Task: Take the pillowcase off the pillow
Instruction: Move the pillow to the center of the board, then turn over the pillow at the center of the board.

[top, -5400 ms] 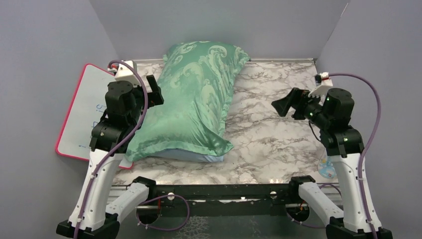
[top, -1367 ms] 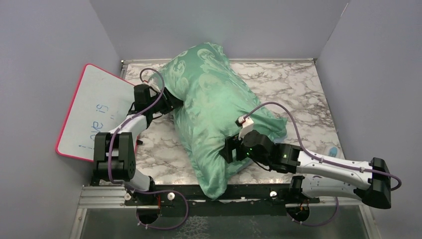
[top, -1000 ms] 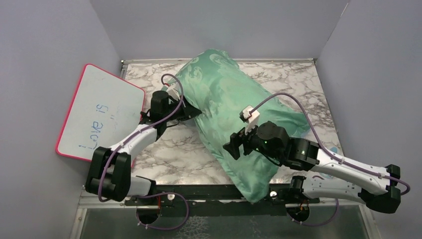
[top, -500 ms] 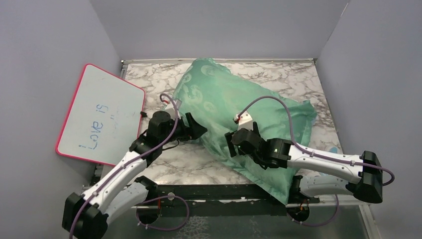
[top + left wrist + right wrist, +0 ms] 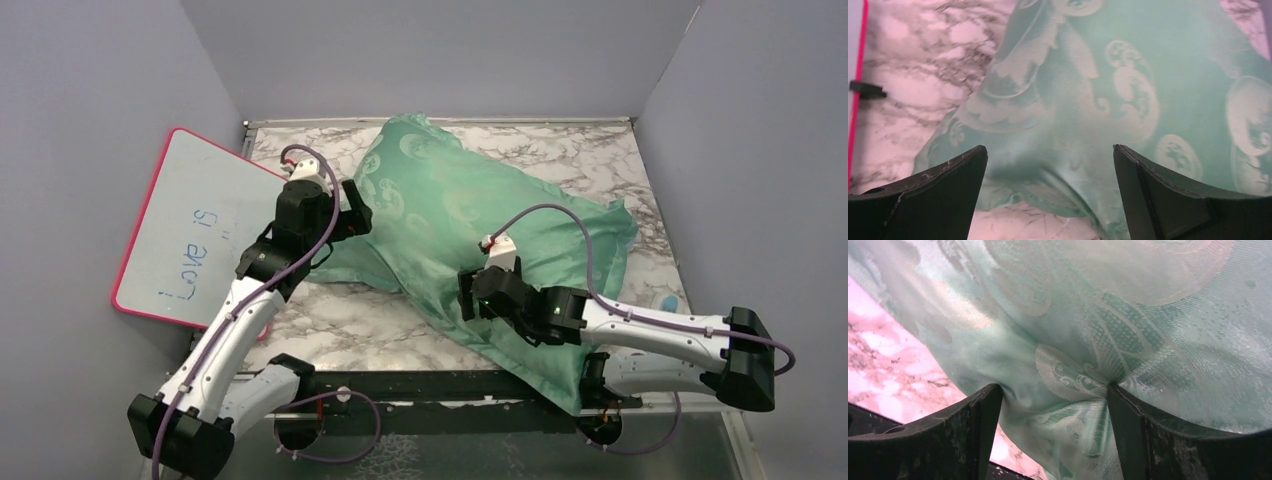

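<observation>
Since the left end effector [image 5: 1048,155] released the cloth, its jaws stand apart, empty, just right of the whiteboard [image 5: 200,235]. One pillowcase [image 5: 450,200], further right on the tabletop [image 5: 340,320], left corner now slumped flat. Right end effector [image 5: 1048,390] clamped on its fabric. One whiteboard, two end effectors.

The stuffed teal-green swirl-patterned pillowcase [image 5: 470,205] takes up most of my room. It lies slantwise from the far middle of the grey-veined marble table [image 5: 340,320] to the near right edge, where it hangs over. I see bare marble to pass over at near left, between the pillowcase and the pink-framed whiteboard [image 5: 200,225], and in the far right corner. The whiteboard blocks the left side. Grey-blue walls [image 5: 90,110] shut me in at left, far and right. My right arm [image 5: 650,325] lies low along the near right edge, barring that way.
</observation>
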Available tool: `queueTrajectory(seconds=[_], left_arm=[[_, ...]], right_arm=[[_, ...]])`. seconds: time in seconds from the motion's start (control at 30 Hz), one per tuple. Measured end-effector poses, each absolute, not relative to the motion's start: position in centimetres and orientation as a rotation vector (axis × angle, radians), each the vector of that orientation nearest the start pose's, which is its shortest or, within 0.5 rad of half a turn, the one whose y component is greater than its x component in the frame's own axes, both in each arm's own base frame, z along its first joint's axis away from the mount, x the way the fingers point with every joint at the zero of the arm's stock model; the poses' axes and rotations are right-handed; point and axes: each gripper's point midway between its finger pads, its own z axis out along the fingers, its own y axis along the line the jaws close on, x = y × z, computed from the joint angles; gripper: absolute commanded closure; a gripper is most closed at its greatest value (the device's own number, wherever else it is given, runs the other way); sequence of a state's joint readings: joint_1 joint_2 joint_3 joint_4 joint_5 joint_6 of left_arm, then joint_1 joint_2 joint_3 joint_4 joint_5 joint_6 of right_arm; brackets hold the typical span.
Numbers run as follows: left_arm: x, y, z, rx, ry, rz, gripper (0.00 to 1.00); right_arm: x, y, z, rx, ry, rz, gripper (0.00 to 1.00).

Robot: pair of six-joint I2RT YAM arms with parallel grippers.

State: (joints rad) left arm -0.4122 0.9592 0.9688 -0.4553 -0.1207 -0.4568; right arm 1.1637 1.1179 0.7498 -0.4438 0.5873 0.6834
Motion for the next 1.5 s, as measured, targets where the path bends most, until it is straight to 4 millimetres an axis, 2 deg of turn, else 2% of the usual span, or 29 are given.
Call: queueTrajectory(seconds=[0.1, 0.17, 0.3, 0.37, 0.4, 0.5, 0.6, 0.67, 0.7, 0.77, 0.83, 0.93, 1.03, 1.1, 1.2, 1.3, 1.43, 1.5], left_arm=[[29.7, -10.5, 22.2, -0.224, 2.09, -0.391, 0.01], [28.7, -9.6, 19.7, -0.291, 2.132, -0.393, 0.01], [25.5, -10.1, 15.6, -0.353, 2.208, -0.492, 0.01], [24.4, -10.6, 14.6, -0.374, 2.218, -0.553, 0.01], [23.8, -10.9, 14.2, -0.389, 2.216, -0.586, 0.01], [23.1, -11.4, 13.6, -0.422, 2.21, -0.649, 0.01], [22.9, -12.1, 13.1, -0.446, 2.218, -0.703, 0.01], [22.9, -12.5, 13.0, -0.456, 2.217, -0.736, 0.01], [22.9, -12.7, 12.9, -0.462, 2.216, -0.755, 0.01], [22.9, -13.0, 12.6, -0.472, 2.214, -0.781, 0.01], [22.8, -13.3, 12.3, -0.482, 2.212, -0.807, 0.01], [22.6, -13.7, 11.3, -0.502, 2.216, -0.85, 0.01], [22.3, -14.2, 10.5, -0.52, 2.217, -0.894, 0.01], [22.2, -14.5, 10.2, -0.53, 2.215, -0.924, 0.01], [22.2, -14.9, 10.5, -0.527, 2.187, -0.967, 0.01], [22.8, -15.2, 11.8, -0.517, 2.115, -1.018, 0.01], [23.8, -15.7, 14.0, -0.519, 1.979, -1.106, 0.01], [24.2, -15.9, 14.5, -0.522, 1.939, -1.133, 0.01]], right_arm=[[18.2, 24.1, 13.2, -0.367, 2.199, 0.323, 0.19], [17.9, 24.2, 13.8, -0.456, 2.168, 0.337, 0.19], [17.3, 24.9, 15.7, -0.682, 2.048, 0.394, 0.19], [17.1, 25.6, 16.8, -0.809, 1.959, 0.42, 0.17], [16.9, 26.0, 17.2, -0.867, 1.915, 0.427, 0.03], [16.4, 27.3, 17.5, -1.021, 1.79, 0.411, 0.0], [15.8, 28.3, 16.0, -1.157, 1.701, 0.311, 0.0], [16.5, 28.4, 14.5, -1.208, 1.672, 0.175, 0.0], [17.1, 28.2, 13.5, -1.222, 1.666, 0.086, 0.03], [18.6, 27.5, 11.8, -1.221, 1.651, -0.099, 0.25], [19.7, 26.9, 11.1, -1.197, 1.634, -0.225, 0.4], [20.4, 26.7, 11.7, -1.12, 1.634, -0.264, 0.75], [20.8, 27.0, 12.9, -1.034, 1.643, -0.249, 0.95], [20.9, 27.3, 13.6, -0.991, 1.659, -0.231, 0.99], [20.9, 27.7, 14.7, -0.944, 1.7, -0.179, 0.99], [20.3, 28.6, 16.2, -0.923, 1.73, -0.047, 0.99], [19.2, 29.6, 19.3, -0.879, 1.747, 0.154, 0.99], [18.7, 30.2, 20.6, -0.876, 1.756, 0.225, 0.99]])
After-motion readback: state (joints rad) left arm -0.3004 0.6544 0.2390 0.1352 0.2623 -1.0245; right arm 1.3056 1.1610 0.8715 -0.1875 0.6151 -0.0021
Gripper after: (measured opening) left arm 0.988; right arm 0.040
